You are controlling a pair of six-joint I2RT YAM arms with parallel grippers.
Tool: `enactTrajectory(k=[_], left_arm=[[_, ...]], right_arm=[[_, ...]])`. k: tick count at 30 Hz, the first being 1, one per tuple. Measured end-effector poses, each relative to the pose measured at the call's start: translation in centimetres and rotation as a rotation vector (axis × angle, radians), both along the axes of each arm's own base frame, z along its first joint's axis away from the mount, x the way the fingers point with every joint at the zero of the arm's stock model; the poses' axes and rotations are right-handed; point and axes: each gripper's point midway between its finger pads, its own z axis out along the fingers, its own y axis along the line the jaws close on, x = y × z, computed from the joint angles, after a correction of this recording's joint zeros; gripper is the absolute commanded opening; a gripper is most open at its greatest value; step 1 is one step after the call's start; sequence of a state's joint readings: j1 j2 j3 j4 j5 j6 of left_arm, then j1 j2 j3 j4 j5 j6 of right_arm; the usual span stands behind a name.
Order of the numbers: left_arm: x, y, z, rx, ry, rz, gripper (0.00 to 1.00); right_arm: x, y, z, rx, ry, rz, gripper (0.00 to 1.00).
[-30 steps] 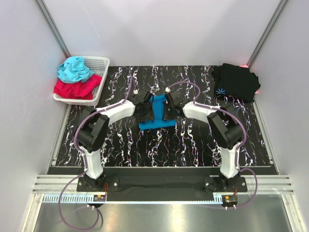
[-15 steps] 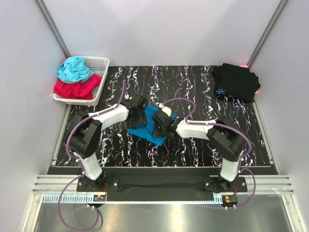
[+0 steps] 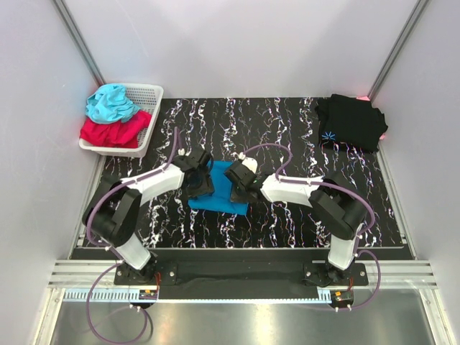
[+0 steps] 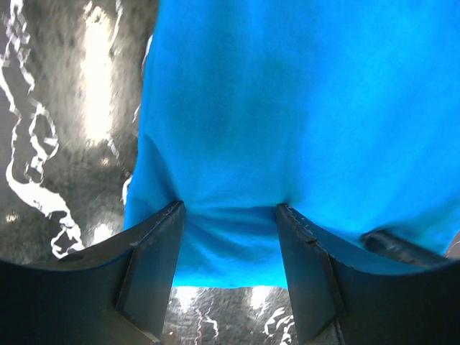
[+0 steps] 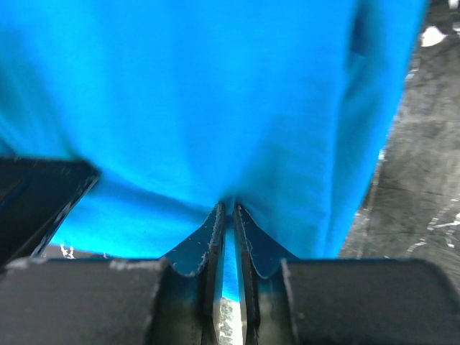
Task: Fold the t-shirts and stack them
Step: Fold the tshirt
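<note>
The blue t-shirt (image 3: 219, 195) lies folded in a small rectangle at the middle of the mat. My left gripper (image 3: 200, 183) is on its left edge. In the left wrist view its jaws (image 4: 228, 208) stand apart, tips pressed into the blue cloth (image 4: 287, 108), which spans the gap and creases at both tips. My right gripper (image 3: 237, 188) is on the shirt's right side, and in its wrist view it (image 5: 228, 208) is pinched shut on a thin fold of the blue cloth (image 5: 180, 93). The black t-shirt (image 3: 351, 121), with a small pale-blue starburst, lies folded at the far right corner.
A white basket (image 3: 149, 92) at the far left holds a cyan garment (image 3: 109, 102) and a red one (image 3: 111, 133). Grey walls close in the left, right and back sides of the marbled mat (image 3: 287, 223).
Both grippers have come toward the near edge and a little left, dragging the blue t-shirt with them. It now lies as a flatter rectangle nearer the arm bases.
</note>
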State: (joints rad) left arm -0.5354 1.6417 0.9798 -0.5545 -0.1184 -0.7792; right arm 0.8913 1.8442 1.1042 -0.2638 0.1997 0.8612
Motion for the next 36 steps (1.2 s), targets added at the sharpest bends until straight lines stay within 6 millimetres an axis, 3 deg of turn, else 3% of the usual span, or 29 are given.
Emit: enactTrajectory(k=[5,14,19,24,28,30,32,33,36], left_arm=[[-1.8,0.9,-0.7,0.006,0.033,0.018,0.61],[-2.7,1.2,-0.3,-0.010,0.031,0.036,0.61],[-3.6,2.3,0.7,0.045,0.070,0.027,0.61],[-1.8,2.3,4.7,0.069,0.006,0.014,0.63],[0.3,1.9,9.2,0.043,-0.106,0.008,0.64],[1.0,1.7,10.5,0.034,-0.141,0.003,0.64],[1.4,1.4,10.6,0.035,-0.145,-0.003,0.64],[1.5,1.4,10.4,0.040,-0.140,-0.007,0.63],[2.1,1.1,8.4,0.047,-0.104,-0.020,0.63]], right_arm=[[0.2,-1.2,0.0,-0.046,0.021,-0.024,0.18],[0.2,-2.1,0.1,-0.099,0.031,-0.029,0.18],[-0.1,-5.0,0.5,-0.228,0.031,-0.032,0.20],[0.6,-7.3,3.2,-0.329,-0.007,-0.027,0.23],[1.9,-6.8,6.5,-0.324,-0.073,-0.014,0.25],[2.7,-6.2,7.9,-0.313,-0.105,0.000,0.23],[3.4,-5.6,8.9,-0.316,-0.125,0.026,0.16],[3.8,-5.2,9.1,-0.316,-0.134,0.035,0.03],[5.1,-4.0,8.7,-0.336,-0.143,0.069,0.00]])
